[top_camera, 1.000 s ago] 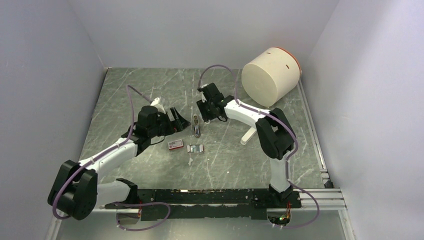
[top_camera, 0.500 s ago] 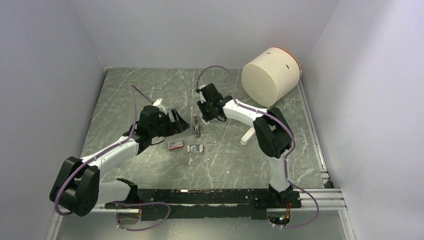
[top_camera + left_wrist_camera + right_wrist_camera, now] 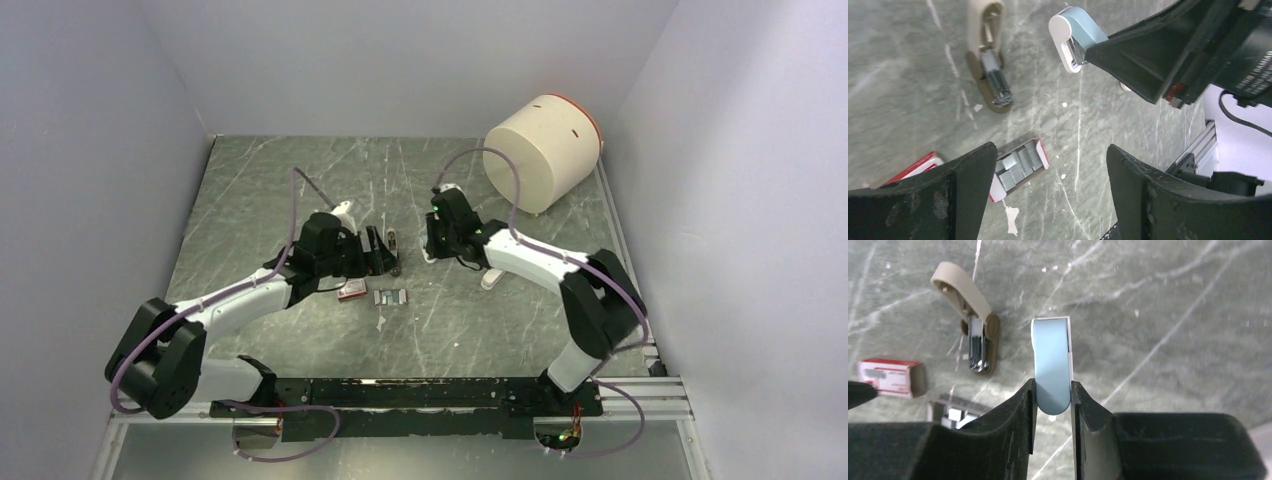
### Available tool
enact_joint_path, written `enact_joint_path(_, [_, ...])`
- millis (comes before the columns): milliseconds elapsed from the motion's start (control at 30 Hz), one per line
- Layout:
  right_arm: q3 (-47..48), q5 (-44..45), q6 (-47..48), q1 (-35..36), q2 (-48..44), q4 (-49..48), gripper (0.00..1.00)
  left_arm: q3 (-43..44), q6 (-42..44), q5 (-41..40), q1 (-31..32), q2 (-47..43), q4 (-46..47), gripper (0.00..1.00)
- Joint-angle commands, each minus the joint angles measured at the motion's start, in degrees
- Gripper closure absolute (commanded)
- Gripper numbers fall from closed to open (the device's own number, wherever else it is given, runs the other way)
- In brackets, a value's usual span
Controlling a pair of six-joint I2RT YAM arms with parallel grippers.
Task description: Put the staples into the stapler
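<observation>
right gripper [image 3: 1053, 388]: clenched on a light-blue flat piece with a white rim and a rounded end [image 3: 1050, 360]; both fingers press its flat sides, and the piece juts out past the tips toward 12 o'clock in the wrist view. what the blue piece is, i cannot tell.
right gripper, top view [image 3: 431, 246]: at 3 o'clock of the stapler, near it but apart.
blue piece, left wrist view [image 3: 1075, 32]: held above the table, a small bright metal part showing on its white edge.
left gripper [image 3: 1050, 150]: released, jaws spread wide with nothing between them, hanging over the table.
left gripper, top view [image 3: 377, 252]: just beside the stapler, at its 9 o'clock.
stapler: tan plastic stapler [image 3: 394, 243], lying open on the table; in the right wrist view [image 3: 979, 340] its curved top arm is swung up and back, and the metal channel in the base is bared.
staples: small silvery-grey block of metal staple strips with a red end [image 3: 391, 297], flat on the table at 6 o'clock of the stapler, apart from it and touched by neither gripper; in the left wrist view [image 3: 1018, 164] it lies beside the left finger's tip.
box: little red cardboard box with a white label [image 3: 351, 290], just beside the staples at their 9 o'clock.
table: grey marbled slab [image 3: 300, 180].
drum: large cream cylinder with an orange rim [image 3: 540, 150], tipped on its side, at 1 o'clock of the right gripper, well apart.
</observation>
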State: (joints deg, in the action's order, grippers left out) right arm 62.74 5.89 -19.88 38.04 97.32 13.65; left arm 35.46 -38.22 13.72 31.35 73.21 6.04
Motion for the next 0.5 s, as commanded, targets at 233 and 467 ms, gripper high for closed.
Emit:
enact_joint_path(233, [-20.31, -4.88, -27.77, -1.07, -21.93, -12.16, 0.79, 7.49, -5.68, 2.14, 9.04, 11.86, 11.37, 0.50])
enact_joint_path(467, [-22.96, -5.29, -32.67, -1.48, -27.23, -13.30, 0.79, 9.35, -3.72, -1.27, 11.31, 15.14, 11.76, 0.58])
